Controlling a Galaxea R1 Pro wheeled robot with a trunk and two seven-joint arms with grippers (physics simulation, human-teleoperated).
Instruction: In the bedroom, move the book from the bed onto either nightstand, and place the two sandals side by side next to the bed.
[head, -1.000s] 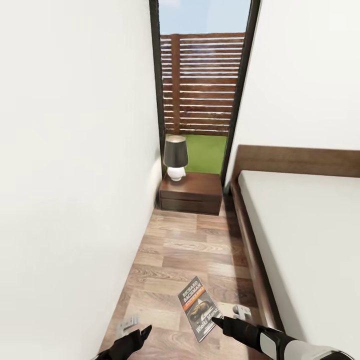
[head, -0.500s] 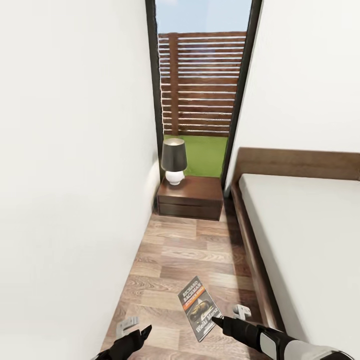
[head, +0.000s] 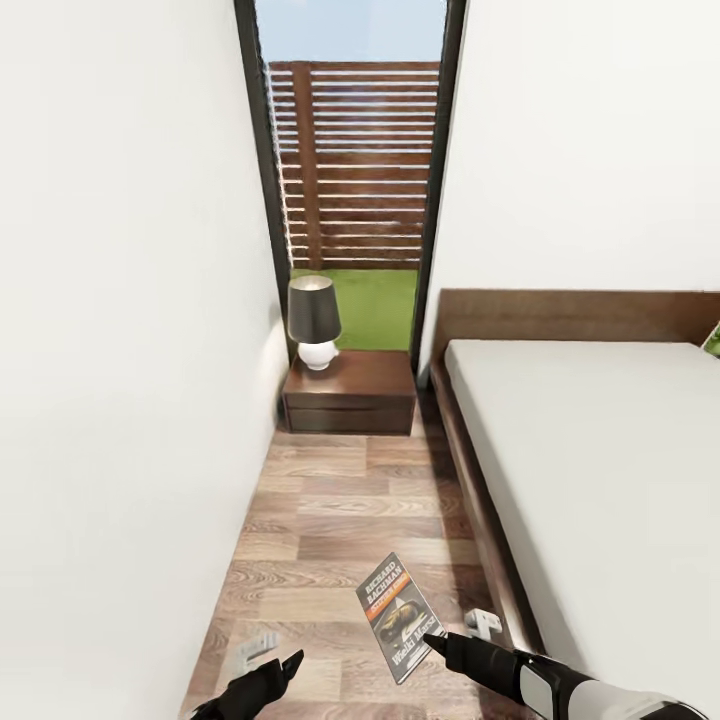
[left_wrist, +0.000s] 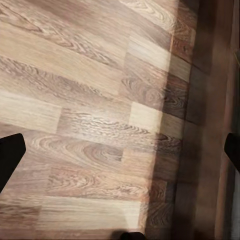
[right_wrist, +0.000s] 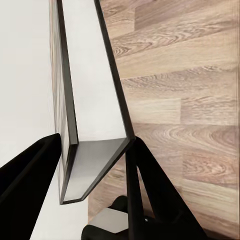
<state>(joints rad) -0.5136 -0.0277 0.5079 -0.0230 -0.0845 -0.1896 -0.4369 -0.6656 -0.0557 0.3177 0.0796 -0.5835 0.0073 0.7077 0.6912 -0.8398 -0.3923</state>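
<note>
The book (head: 399, 617), dark with white "RICHARD BACHMAN" lettering and an orange band, hangs tilted above the wood floor, with my right gripper (head: 432, 640) shut on its lower corner. In the right wrist view the book (right_wrist: 95, 165) shows edge-on between the two black fingers (right_wrist: 30, 172). The dark brown nightstand (head: 350, 392) stands ahead by the window, with a black-shaded lamp (head: 313, 320) on it. To the right lies the bed (head: 600, 470), its pale mattress bare. My left gripper (head: 285, 665) hangs open over the floor (left_wrist: 100, 125). The two sandals are out of view.
A white wall (head: 120, 350) runs close along the left, leaving a narrow floor aisle (head: 350, 510) between it and the bed frame (head: 475, 490). A tall dark-framed window (head: 350, 150) stands behind the nightstand. Something green (head: 713, 340) shows at the bed's far right edge.
The whole picture has shifted: nightstand, window and bed now sit further left, so the camera has turned right. Both grippers and the held book keep their place in the picture.
</note>
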